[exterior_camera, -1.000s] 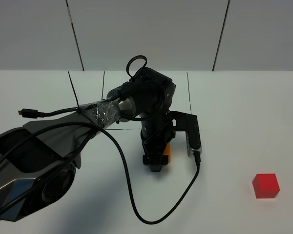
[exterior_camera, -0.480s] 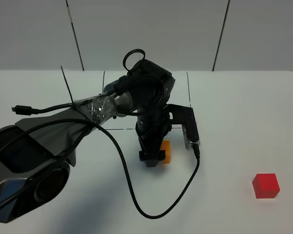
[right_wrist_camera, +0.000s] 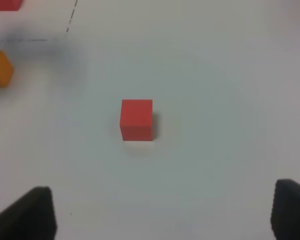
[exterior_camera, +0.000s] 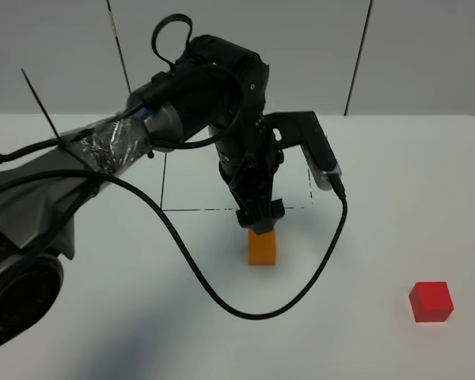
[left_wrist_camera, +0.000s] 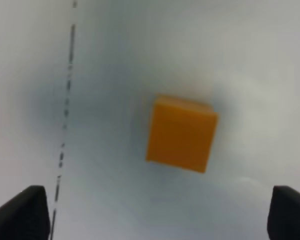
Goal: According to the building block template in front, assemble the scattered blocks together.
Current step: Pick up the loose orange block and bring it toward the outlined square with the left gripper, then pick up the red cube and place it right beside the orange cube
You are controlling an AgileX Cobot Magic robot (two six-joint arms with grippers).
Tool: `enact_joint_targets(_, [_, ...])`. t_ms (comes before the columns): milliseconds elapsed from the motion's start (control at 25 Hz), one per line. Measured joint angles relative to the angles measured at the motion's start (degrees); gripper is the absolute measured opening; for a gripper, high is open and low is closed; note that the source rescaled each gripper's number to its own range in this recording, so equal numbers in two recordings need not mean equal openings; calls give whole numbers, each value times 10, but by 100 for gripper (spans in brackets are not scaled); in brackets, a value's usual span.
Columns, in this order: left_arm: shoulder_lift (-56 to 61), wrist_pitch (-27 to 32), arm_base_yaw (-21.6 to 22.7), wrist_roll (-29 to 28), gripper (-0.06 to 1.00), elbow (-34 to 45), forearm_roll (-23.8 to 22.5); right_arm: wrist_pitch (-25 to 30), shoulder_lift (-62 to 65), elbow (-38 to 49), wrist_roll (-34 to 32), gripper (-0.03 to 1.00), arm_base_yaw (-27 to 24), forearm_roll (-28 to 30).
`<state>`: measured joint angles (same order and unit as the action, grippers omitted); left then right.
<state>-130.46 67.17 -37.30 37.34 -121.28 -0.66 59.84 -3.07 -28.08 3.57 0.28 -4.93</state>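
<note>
Mid-table, just on the near side of the dashed outline [exterior_camera: 198, 210], the orange cube [exterior_camera: 262, 247] sits free on the table [exterior_camera: 396, 198]. Left gripper [exterior_camera: 257, 220] hovers right above it, apparently clear of it. In the left wrist view both fingertips [left_wrist_camera: 32, 212] are spread wide with the cube between and beyond them, nothing held. The red cube [exterior_camera: 431, 302] is well apart, toward the near right corner. Right gripper [right_wrist_camera: 160, 217] is out of the high view. Its wrist view shows jaws wide and empty, red cube centred ahead.

Building block template: the left arm hides it in the high view. The right wrist view catches a red sliver [right_wrist_camera: 5, 4] past the dashed line, probably part of it, can't confirm.

My read of the step: close the gap between the two cubes.
- Orange looks slightly rotated against the dashed line, so square it first.
- Grip red on two opposite flat faces, never the corners, and keep the mating face clear.
- Come down vertical, set red just beside orange, then push flush so the faces touch edge to edge.
- Check the template's colour order once the left arm is out of the way. Can't read it now.
- The black cable loop [exterior_camera: 245, 313] hangs from the left arm near orange. Watch for a snag or a nudge.

Writing: none legible. Cubes are plain, with no brand or label visible on arm or table.
</note>
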Motion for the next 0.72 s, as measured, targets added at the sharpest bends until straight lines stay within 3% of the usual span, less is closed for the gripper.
enact_joint_targets(360, [62, -10, 72, -140, 100, 0, -32, 0, 0, 0, 0, 73, 0, 0])
enact_joint_targets(720, [84, 9, 239, -283, 98, 26, -32, 0, 0, 0, 0, 73, 0, 0])
